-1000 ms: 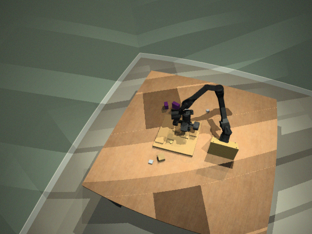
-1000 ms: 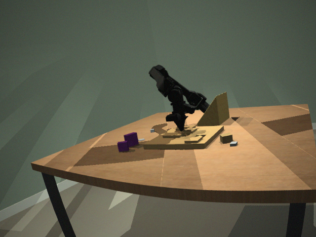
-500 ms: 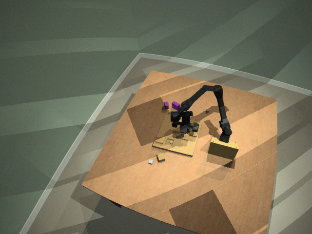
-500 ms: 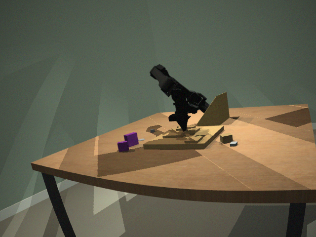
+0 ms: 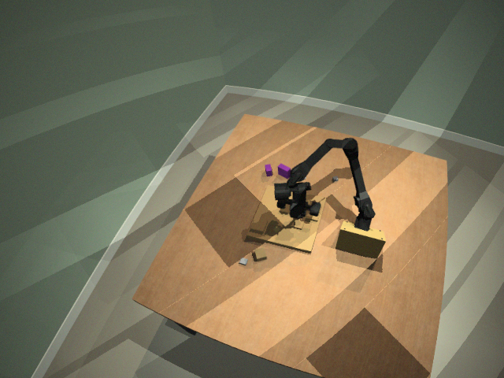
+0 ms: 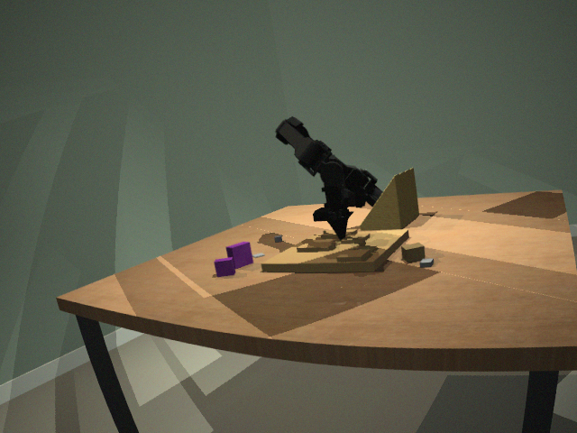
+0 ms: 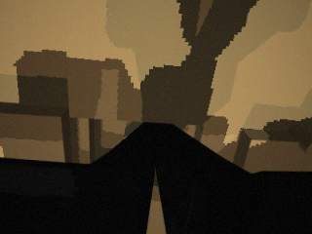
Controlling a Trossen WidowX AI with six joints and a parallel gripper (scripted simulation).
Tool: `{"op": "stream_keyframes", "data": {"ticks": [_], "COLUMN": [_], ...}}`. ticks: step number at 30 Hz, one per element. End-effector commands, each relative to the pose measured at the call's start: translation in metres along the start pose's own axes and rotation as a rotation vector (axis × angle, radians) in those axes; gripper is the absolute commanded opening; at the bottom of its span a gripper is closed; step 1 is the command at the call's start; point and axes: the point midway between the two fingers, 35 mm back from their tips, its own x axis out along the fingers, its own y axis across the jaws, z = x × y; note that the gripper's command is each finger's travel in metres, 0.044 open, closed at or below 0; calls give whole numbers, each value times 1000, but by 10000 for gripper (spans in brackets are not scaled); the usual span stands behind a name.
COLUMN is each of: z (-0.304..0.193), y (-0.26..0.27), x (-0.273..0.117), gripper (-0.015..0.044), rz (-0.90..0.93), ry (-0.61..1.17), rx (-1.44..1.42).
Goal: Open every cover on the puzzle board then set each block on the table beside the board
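The tan puzzle board [image 5: 305, 246] [image 6: 321, 269] lies flat on the table. Low tan covers or raised pieces stand on it, one flat piece [image 5: 258, 227] [image 6: 353, 255] near a corner and another [image 6: 315, 244] on its other side. Shadows and the arm hide much of the board, so I cannot tell how each cover stands. My gripper [image 6: 342, 238] [image 7: 155, 129] is shut and empty, pointing down with its tips low over the middle of the board, close to raised pieces. I cannot tell whether it touches one. A tan block [image 5: 259, 255] [image 6: 413, 253] rests on the table clear of the board.
Two purple blocks [image 5: 268, 170] [image 5: 283, 171] [image 6: 224, 267] [image 6: 239, 254] stand on the table beyond the board's opposite side. A small grey piece [image 5: 242, 261] [image 6: 426, 262] lies by the tan block, another [image 5: 335, 179] [image 6: 278, 238] farther off. The arm's yellow base [image 5: 360, 242] [image 6: 400, 205] stands beside the board.
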Motion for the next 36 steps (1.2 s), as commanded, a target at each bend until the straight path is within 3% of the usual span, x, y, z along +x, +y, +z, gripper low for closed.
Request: {"op": "stream_keyframes", "data": {"ticks": [1, 36], "z": [5, 30], "y": [0, 2], "x": [0, -12], "gripper": [0, 0], "rz": [2, 2], "ry": [-5, -5], "rx": [2, 2]}}
